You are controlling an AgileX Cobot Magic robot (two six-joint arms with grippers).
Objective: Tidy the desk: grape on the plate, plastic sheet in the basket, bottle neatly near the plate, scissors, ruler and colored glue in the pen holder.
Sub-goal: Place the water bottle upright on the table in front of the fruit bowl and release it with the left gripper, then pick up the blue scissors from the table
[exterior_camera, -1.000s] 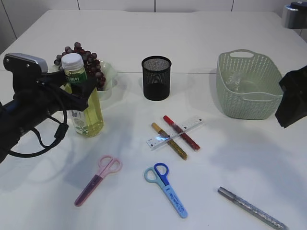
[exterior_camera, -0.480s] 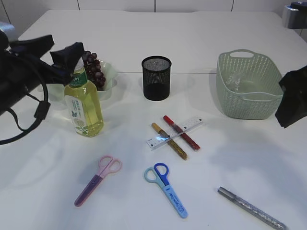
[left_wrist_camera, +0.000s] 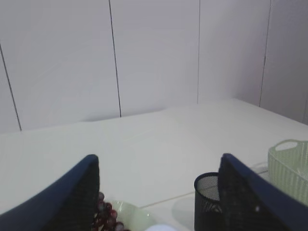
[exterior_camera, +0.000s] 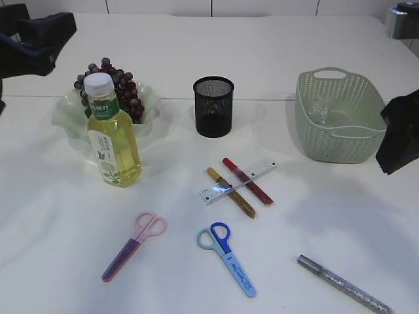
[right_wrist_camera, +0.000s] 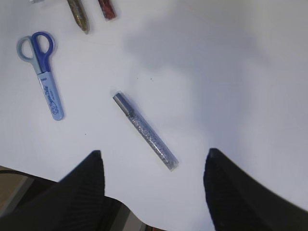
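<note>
While both grippers hang wide open w/ nothing held, left gripper (left_wrist_camera: 156, 192) and right gripper (right_wrist_camera: 154, 180), nearest lie 1 silver glue pen (exterior_camera: 345, 285), 2 scissors (exterior_camera: 227, 258); then 2 glue sticks (exterior_camera: 239, 184), 1 ruler (exterior_camera: 239, 181); 1 bottle (exterior_camera: 114, 140) just before 1 plate (exterior_camera: 65, 114) w/ grapes (exterior_camera: 124, 91); 1 pen holder (exterior_camera: 213, 106), 1 basket (exterior_camera: 338, 114).
</note>
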